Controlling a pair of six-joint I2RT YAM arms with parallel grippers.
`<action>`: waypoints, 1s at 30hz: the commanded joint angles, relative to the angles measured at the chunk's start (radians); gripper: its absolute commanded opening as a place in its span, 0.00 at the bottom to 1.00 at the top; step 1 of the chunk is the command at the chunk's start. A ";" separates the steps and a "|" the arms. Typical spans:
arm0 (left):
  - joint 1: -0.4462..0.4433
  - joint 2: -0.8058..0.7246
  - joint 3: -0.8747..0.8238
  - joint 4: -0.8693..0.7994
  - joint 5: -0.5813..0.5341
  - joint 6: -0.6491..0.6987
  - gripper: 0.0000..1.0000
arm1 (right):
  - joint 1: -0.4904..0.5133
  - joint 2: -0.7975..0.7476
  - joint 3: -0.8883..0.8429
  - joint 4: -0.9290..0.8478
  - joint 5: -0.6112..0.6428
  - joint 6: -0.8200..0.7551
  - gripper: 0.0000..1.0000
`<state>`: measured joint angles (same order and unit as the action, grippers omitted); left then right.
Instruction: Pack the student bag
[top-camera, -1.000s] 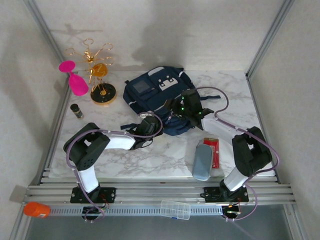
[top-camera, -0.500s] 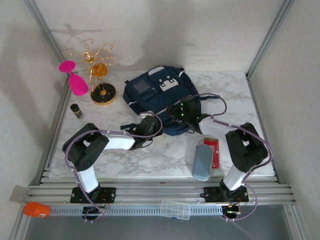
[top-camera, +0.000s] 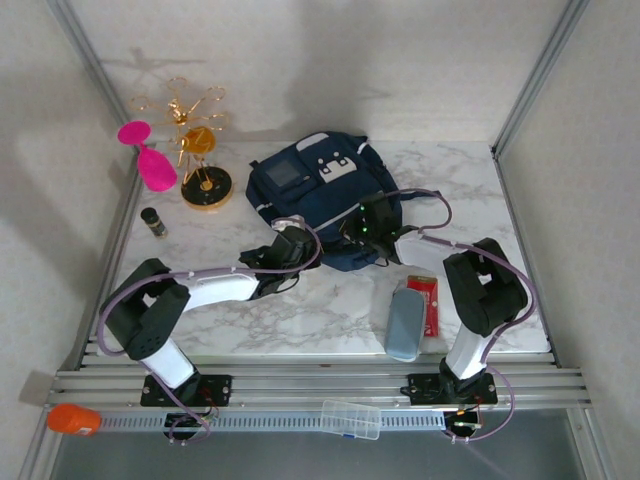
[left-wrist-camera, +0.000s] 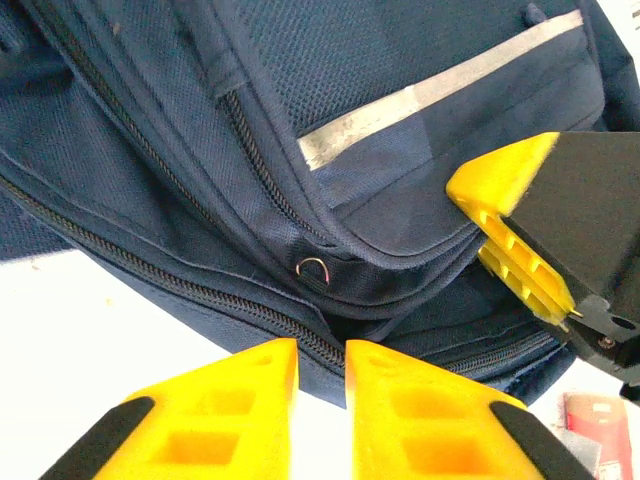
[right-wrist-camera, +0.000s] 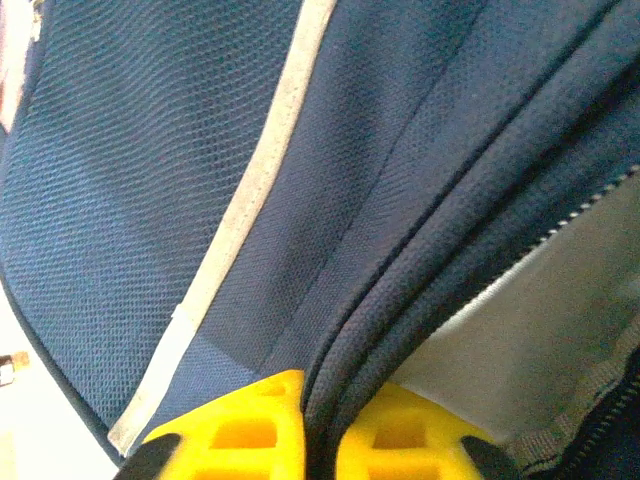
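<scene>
The student bag (top-camera: 310, 195) lies at 12 o'clock on the worktop (top-camera: 330, 310); the right gripper (right-wrist-camera: 318, 400) is clenched on a fabric fold beside its open zip; the left gripper (left-wrist-camera: 320, 365), at the bag's 7 o'clock, is nearly closed, whether grasping anything I cannot tell; that thin pinch may slip, or a pull may drag the loose bag.

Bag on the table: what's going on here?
Both arms work at the near edge of the bag. The right end effector is pinched shut on the fabric lip beside the open zipper, with pale lining showing. The left end effector sits at the lower zipper, nearly closed; whether it grips anything is unclear. A grey case and a red pack lie on the table, not yet packed.
</scene>
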<state>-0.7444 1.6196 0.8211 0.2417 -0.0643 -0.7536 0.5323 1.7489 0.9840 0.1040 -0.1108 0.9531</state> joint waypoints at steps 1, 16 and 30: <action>-0.004 -0.076 0.004 -0.057 -0.031 0.106 0.25 | -0.016 -0.061 0.025 0.061 -0.112 0.000 0.00; -0.043 -0.150 0.021 -0.076 0.050 0.324 0.51 | -0.046 -0.230 -0.022 0.140 -0.256 0.124 0.00; -0.086 0.042 0.163 -0.042 0.024 0.324 0.46 | -0.040 -0.284 -0.061 0.172 -0.251 0.182 0.00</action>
<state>-0.8299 1.6127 0.9386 0.1886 -0.0479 -0.4404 0.4820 1.5200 0.9260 0.1795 -0.3008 1.1133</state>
